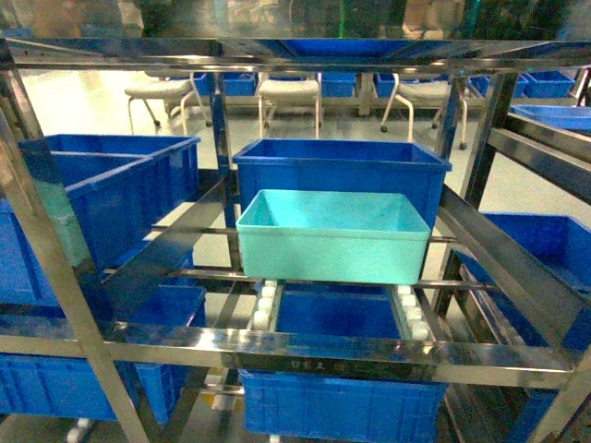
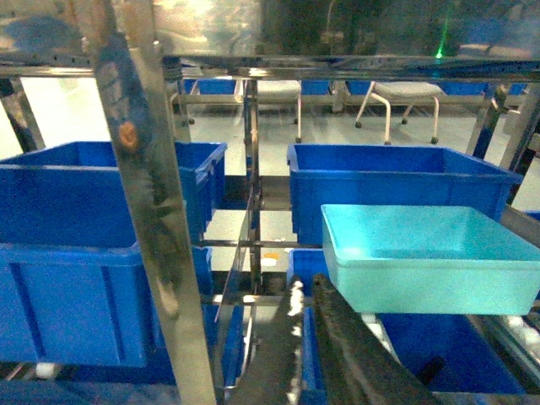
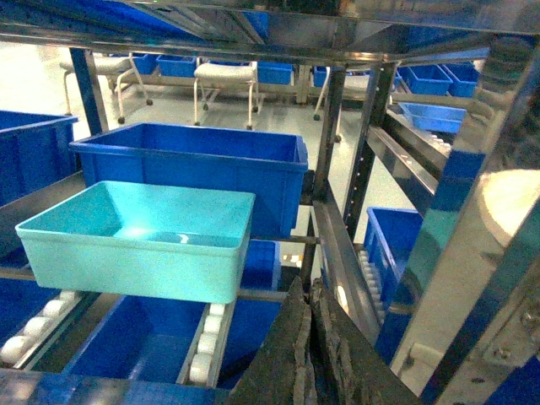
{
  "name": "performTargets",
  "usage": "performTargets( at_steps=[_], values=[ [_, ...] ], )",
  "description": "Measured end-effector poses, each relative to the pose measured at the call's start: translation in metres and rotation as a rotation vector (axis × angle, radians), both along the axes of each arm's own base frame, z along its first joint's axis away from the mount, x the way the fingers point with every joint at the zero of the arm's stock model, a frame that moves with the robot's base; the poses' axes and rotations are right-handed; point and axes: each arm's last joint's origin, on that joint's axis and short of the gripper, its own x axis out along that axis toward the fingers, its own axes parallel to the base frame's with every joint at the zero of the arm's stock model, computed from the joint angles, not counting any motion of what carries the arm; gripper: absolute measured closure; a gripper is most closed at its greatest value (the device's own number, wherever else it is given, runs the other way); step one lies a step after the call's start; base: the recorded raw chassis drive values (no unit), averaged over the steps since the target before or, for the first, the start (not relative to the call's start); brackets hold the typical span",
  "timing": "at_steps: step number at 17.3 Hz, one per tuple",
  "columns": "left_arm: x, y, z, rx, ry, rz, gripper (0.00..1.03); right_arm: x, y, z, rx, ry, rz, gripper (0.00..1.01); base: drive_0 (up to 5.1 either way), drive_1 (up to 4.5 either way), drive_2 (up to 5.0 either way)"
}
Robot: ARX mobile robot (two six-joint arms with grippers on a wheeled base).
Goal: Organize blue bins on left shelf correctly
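The light turquoise blue bin (image 1: 332, 235) rests on white roller tracks (image 1: 266, 305) on the middle tier of the steel left shelf (image 1: 323, 351), pressed against a dark blue bin (image 1: 342, 171) behind it. It is empty. Neither gripper shows in the head view. In the left wrist view my left gripper (image 2: 307, 283) is shut on nothing, low and just left of the turquoise bin (image 2: 430, 261), apart from it. In the right wrist view my right gripper (image 3: 307, 283) is shut and empty, below and right of the turquoise bin (image 3: 135, 253).
Dark blue ribbed bins fill the left bay (image 1: 111, 194), the lower tier (image 1: 342, 401) and the right bay (image 1: 545, 249). A steel post (image 2: 152, 211) stands close before the left wrist; another post (image 3: 472, 211) flanks the right. White chairs (image 1: 288, 92) stand far behind.
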Motion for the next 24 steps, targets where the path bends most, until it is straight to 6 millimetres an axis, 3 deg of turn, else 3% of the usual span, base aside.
performTargets(
  at_steps=[1, 3, 5, 7, 9, 18, 24],
  values=[
    [-0.010, 0.004, -0.003, 0.002, 0.006, 0.005, 1.01, -0.012, -0.004, -0.001, 0.000, 0.004, -0.003, 0.99, 0.0, 0.00, 0.0],
    [-0.027, 0.009, -0.001, -0.004, -0.068, 0.005, 1.01, -0.031, -0.009, 0.008, 0.005, -0.044, -0.003, 0.99, 0.0, 0.00, 0.0],
    [-0.045, 0.020, -0.017, 0.001, 0.023, -0.004, 1.01, -0.051, -0.020, 0.003, 0.004, -0.010, 0.003, 0.99, 0.0, 0.00, 0.0],
    [-0.057, 0.022, -0.007, 0.000, -0.031, 0.005, 1.01, -0.065, -0.023, 0.007, 0.004, -0.033, -0.003, 0.99, 0.0, 0.00, 0.0],
    [-0.069, 0.021, -0.012, 0.000, -0.002, -0.002, 1.01, -0.079, -0.023, 0.004, 0.005, -0.016, -0.004, 0.99, 0.0, 0.00, 0.0],
    [-0.100, 0.021, -0.001, 0.000, -0.044, -0.002, 1.01, -0.114, -0.023, 0.014, 0.005, -0.052, -0.004, 0.99, 0.0, 0.00, 0.0],
    [-0.109, 0.021, -0.001, 0.000, -0.045, -0.002, 1.01, -0.124, -0.023, 0.015, 0.005, -0.055, -0.004, 0.99, 0.0, 0.00, 0.0]
  ],
)
